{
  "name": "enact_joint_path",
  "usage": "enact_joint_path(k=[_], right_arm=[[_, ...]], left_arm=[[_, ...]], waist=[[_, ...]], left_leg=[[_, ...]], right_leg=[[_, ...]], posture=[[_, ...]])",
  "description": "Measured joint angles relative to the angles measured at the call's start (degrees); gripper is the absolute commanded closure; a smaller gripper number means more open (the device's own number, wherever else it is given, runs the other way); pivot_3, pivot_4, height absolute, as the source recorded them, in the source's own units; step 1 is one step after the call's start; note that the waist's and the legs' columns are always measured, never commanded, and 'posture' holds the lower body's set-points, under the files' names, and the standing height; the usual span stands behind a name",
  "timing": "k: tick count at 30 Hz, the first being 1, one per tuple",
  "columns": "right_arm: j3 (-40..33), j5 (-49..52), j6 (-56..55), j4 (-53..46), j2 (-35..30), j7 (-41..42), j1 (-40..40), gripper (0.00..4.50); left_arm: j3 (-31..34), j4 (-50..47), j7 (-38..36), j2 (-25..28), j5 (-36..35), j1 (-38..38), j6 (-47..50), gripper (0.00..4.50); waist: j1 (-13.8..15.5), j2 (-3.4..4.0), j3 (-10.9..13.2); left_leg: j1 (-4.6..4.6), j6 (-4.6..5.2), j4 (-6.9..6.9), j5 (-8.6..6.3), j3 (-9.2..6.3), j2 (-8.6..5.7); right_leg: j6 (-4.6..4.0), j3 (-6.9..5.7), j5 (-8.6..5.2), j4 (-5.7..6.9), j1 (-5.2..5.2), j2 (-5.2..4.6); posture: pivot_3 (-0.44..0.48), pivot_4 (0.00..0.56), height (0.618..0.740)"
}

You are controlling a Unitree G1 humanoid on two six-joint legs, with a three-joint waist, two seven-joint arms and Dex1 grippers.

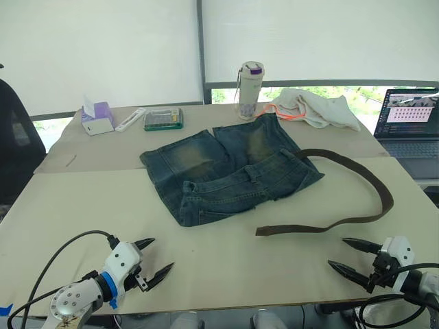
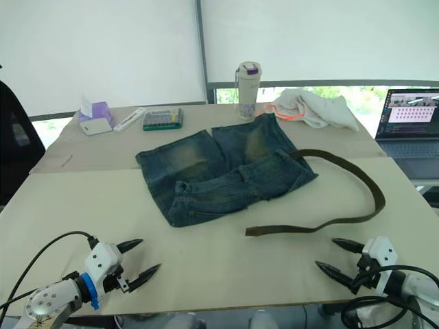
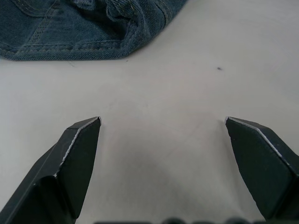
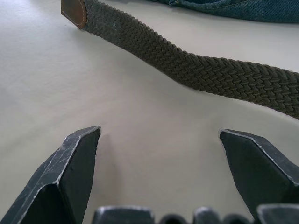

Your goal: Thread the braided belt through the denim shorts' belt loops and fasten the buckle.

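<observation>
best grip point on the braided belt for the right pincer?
Take the braided belt just behind its leather-tipped free end, likely from above, pincer across its width. That stretch lies flat and clear of the denim shorts, nearest the open right pincer.

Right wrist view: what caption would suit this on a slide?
Open right gripper poised above the table, facing the braided belt and its brown tip, denim shorts beyond.

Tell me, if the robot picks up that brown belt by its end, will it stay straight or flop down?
Probably flop: the braided belt already lies in a loose curve on the table. Its woven strap looks soft and likely light, and rough enough not to slip.
</observation>
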Motion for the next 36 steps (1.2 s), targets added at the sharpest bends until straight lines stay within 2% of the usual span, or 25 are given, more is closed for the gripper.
enact_joint_path(k=[10,14,16,18,22,27,32,36], right_arm=[[0.0,0.1,-0.5,1.3,0.0,0.7,-1.5,0.03],[0.0,1.2,0.0,-0.5,0.0,1.1,-2.8,0.03],[0.5,1.6,2.4,-3.1,0.0,-0.2,-6.0,0.03],[2.8,0.7,5.1,-6.9,-0.3,-2.7,-11.6,0.03],[12.1,-9.2,7.1,-5.2,-0.5,-7.3,-25.3,0.03],[22.9,-21.4,4.3,7.5,-0.6,-8.0,-43.3,0.03],[29.9,-26.4,0.6,14.0,1.0,-4.4,-49.8,0.03],[37.4,-33.4,0.4,21.4,7.1,-3.9,-57.0,0.03]], left_arm=[[0.0,0.4,-2.1,0.1,-0.9,-1.1,-0.1,0.0],[0.8,0.4,-3.7,0.8,-2.8,-1.8,-0.1,0.0],[2.3,0.6,-6.1,2.6,-5.8,-3.3,0.6,0.0],[5.6,0.6,-8.4,4.9,-10.1,-6.6,2.1,0.0],[7.6,0.4,-12.2,8.4,-14.6,-10.3,4.9,0.0],[8.1,-1.0,-15.6,11.8,-18.9,-14.3,8.7,0.0],[8.4,-2.7,-16.3,12.2,-20.6,-16.1,10.3,0.0],[8.3,-3.0,-16.4,12.1,-20.6,-17.0,10.1,0.0]], waist=[[0.0,0.01,0.0],[-0.2,0.05,0.0],[-0.5,0.15,0.0],[-0.7,0.21,-0.1],[-0.9,0.17,0.0],[-0.6,0.09,0.1],[-0.8,0.04,0.1],[-1.6,0.03,0.1]], left_leg=[[0.01,0.0,0.0,0.0,0.0,-0.01],[0.01,0.0,0.0,0.0,-0.01,0.01],[0.0,0.0,0.0,0.0,-0.04,0.06],[0.08,0.0,-0.03,0.0,-0.06,0.02],[0.15,-0.01,-0.05,0.01,0.01,-0.04],[0.14,-0.01,-0.08,0.01,-0.02,-0.08],[0.14,-0.02,-0.12,0.01,-0.05,-0.05],[0.21,-0.07,-0.22,0.05,-0.1,0.01]], right_leg=[[0.0,0.0,0.0,0.0,0.0,-0.01],[0.0,0.0,0.0,0.0,0.0,0.01],[-0.03,0.01,0.02,0.04,-0.05,0.05],[-0.03,-0.01,0.02,0.05,-0.03,0.11],[-0.1,0.0,0.08,0.07,-0.1,0.1],[-0.13,-0.07,0.09,0.03,-0.13,0.1],[-0.2,-0.08,0.14,0.01,-0.15,0.09],[-0.34,-0.06,0.22,0.09,-0.23,0.17]], posture=[[0.0,0.15,0.74],[0.0,0.15,0.74],[0.0,0.15,0.74],[0.0,0.15,0.74],[0.0,0.15,0.74],[0.0,0.15,0.74],[0.0,0.15,0.74],[0.0,0.15,0.74]])
